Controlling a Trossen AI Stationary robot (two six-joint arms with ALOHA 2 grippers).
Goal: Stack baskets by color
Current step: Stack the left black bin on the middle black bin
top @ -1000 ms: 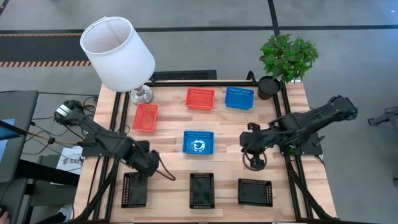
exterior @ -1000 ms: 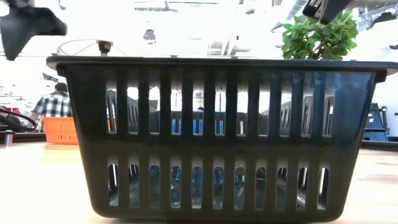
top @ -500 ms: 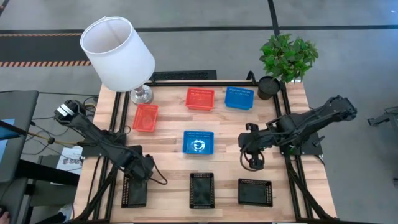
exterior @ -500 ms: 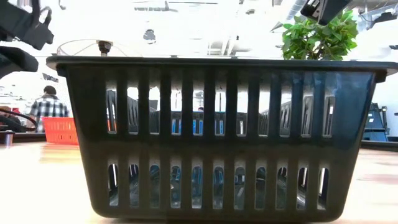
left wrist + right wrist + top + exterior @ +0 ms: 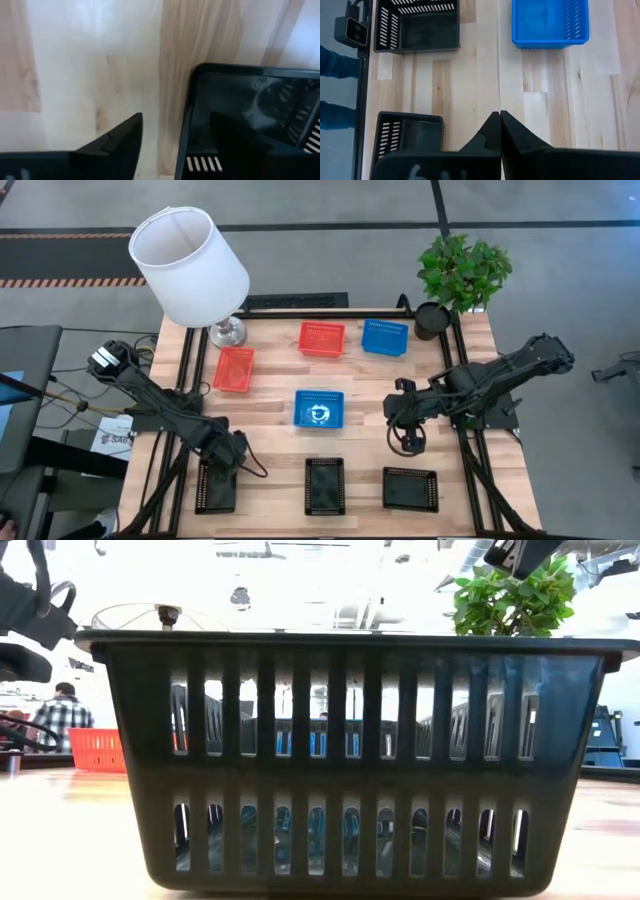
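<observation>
- Step in hand as I read it: first pick of the black set. Left gripper [image 5: 226,459] sits low over the far rim of the leftmost black plastic mesh basket [image 5: 216,490], at the near-left corner of the wooden slatted table [image 5: 365,385].
- Left wrist view: fingers apart, one finger [image 5: 117,145] outside the basket wall on bare wood, the other inside. They straddle the rim; I can't tell if they're touching it.
- Right gripper [image 5: 408,439] hangs idle with its fingers pressed together over bare table, between the centre blue mesh basket [image 5: 319,409] and the right black mesh basket [image 5: 410,489].
- Nothing stacked that I can see: middle black mesh basket [image 5: 324,484] completes the near row; two red-orange mesh baskets [image 5: 321,338] and [image 5: 234,368] plus a second blue mesh basket [image 5: 384,337] sit further back.
- Next move, my judgement: close on the wall, lift clear, carry right, drop it squarely into the middle black one.
- Thin rim grip, so it may tilt on the lift.
</observation>
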